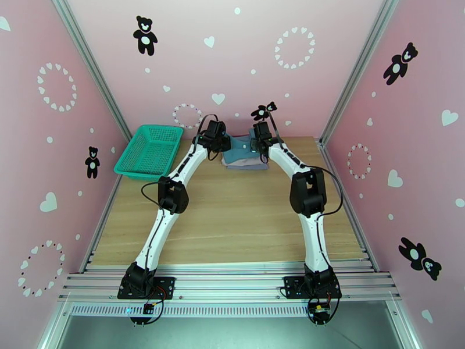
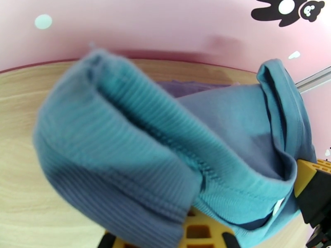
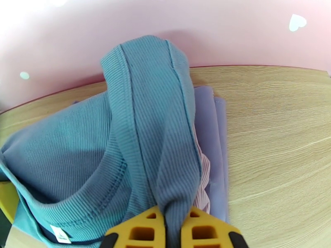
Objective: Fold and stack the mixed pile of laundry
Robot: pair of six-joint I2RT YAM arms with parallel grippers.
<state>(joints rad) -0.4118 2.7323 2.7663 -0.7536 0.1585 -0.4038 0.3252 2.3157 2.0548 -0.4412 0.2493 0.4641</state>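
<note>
1. Far left of the table [image 1: 232, 222]: a green plastic basket [image 1: 150, 152], rectangular, with mesh walls and floor. It stands well apart from the laundry.

2. The left tool [image 1: 217, 142] is at the left end of the pile. In its wrist view the teal top [image 1: 239, 148] drapes over it in a thick, finely ribbed fold with a stitched hem. The cloth hides most of the yellow fingers [image 2: 202, 233], and the near fabric is blurred. We judge the tool pressed together on a fold of the teal top.

3. The pile lies at the far edge of the table, close under the pink wall [image 1: 232, 53], between the two tools. From above, its long axis runs left to right across the table. The teal top lies uppermost.

4. The right tool [image 3: 173, 230] is at the right end of the pile. Its yellow fingers pinch a ribbed strap of the teal top, which rises from the tool towards the wall. The neckline curves off to the left with a small white label [image 3: 58, 235]; we cannot read its print.

5. Beneath the teal top, a smooth, flat-folded lavender cloth [image 3: 218, 133] shows only its right edge. A ribbed mauve cloth [image 3: 203, 172] shows as a narrow strip between the two. We cannot make out the full shape of either.
</note>
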